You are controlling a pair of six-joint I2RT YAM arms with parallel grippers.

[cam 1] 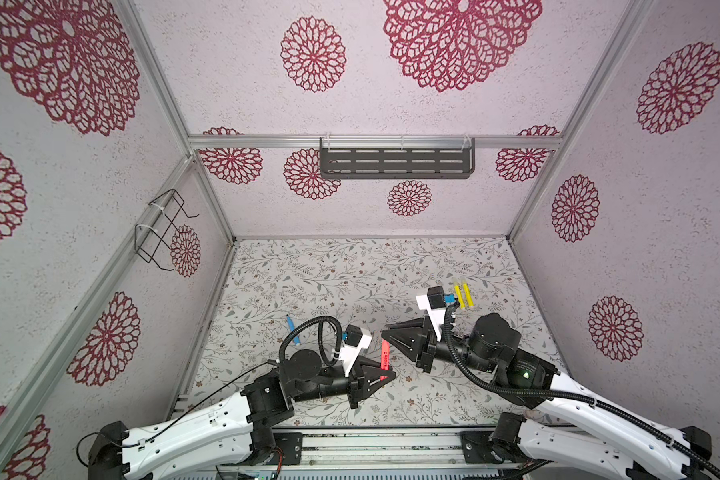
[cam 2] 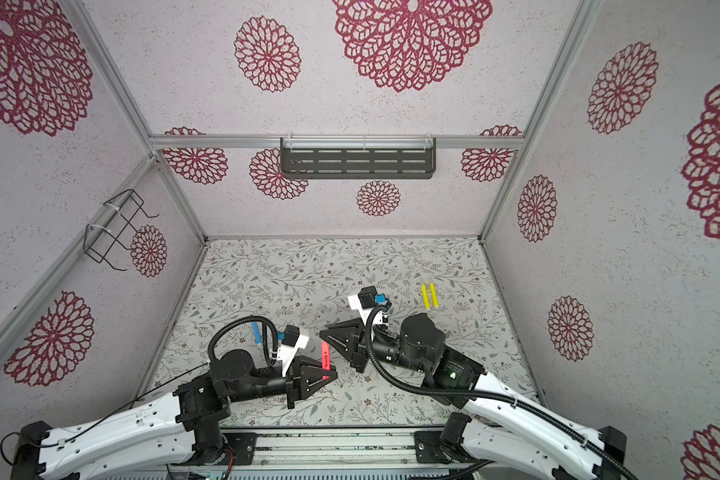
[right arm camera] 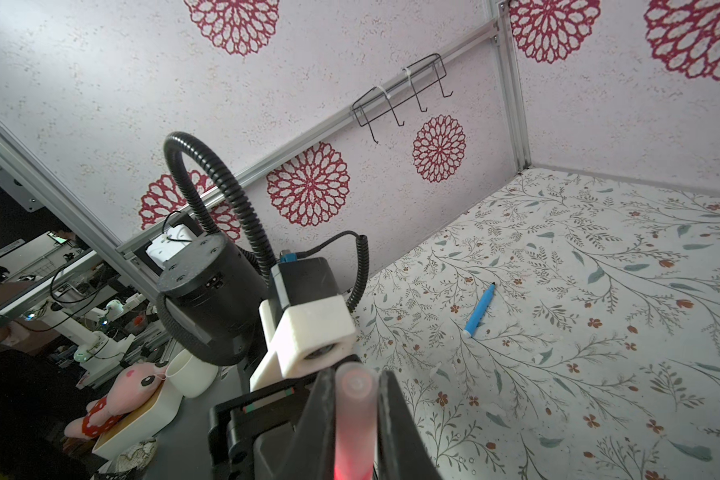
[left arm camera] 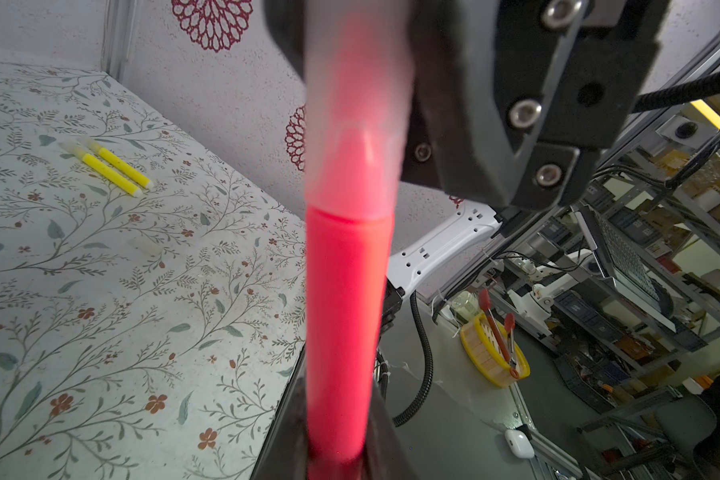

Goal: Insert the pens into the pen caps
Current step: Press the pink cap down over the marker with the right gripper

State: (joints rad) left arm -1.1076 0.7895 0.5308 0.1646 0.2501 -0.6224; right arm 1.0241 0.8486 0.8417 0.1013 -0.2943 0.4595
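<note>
Floral table [cam 1: 350, 266], near edge: left tool [cam 1: 387, 376] clamped red pen [cam 1: 385, 355] at base. Right tool [cam 1: 385, 332] pinched clear cap [right arm camera: 355, 399], apparently seated over tip. Farther left, blue pen [cam 1: 294, 331] lay uncapped; spare cap [left arm camera: 144, 247] loose. Farthest, two yellow pens [cam 1: 463, 294] looked capped. Blue remained.

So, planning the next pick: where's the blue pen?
In both top views the blue pen lies flat on the left of the table, just beside the left arm's black cable loop, far from the yellow pens.
</note>
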